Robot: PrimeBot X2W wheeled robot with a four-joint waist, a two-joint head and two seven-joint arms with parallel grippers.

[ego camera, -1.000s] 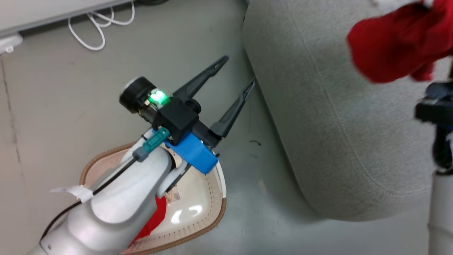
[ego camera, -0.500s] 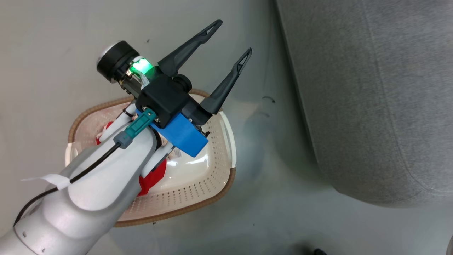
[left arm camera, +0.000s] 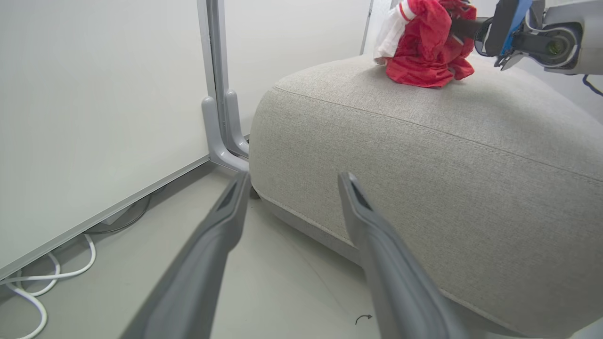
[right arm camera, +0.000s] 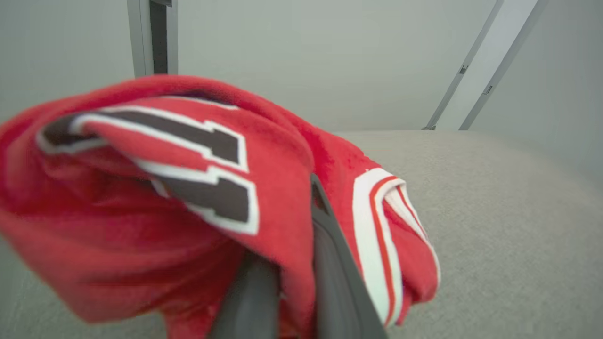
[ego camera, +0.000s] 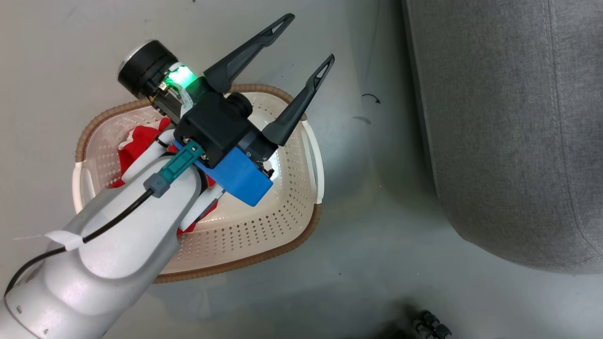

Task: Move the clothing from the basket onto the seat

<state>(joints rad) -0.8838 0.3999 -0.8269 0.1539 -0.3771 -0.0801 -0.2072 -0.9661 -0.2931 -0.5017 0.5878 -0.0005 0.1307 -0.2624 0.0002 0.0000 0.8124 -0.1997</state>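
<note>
Right gripper [right arm camera: 289, 254] is clamping the red jersey [right arm camera: 188, 188] above the seat [left arm camera: 424, 155]; left gripper [ego camera: 310, 37] is hanging open over the basket [ego camera: 264, 256].
The jersey is bunching around the right fingers, its lower folds seemingly touching the cushion beneath them. The left jaws are standing wide apart, holding nothing; a second red garment [ego camera: 139, 141] is lying in the basket beneath its wrist.

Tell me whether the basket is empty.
Not empty: a red garment lies in the basket, partly hidden under the left forearm.
</note>
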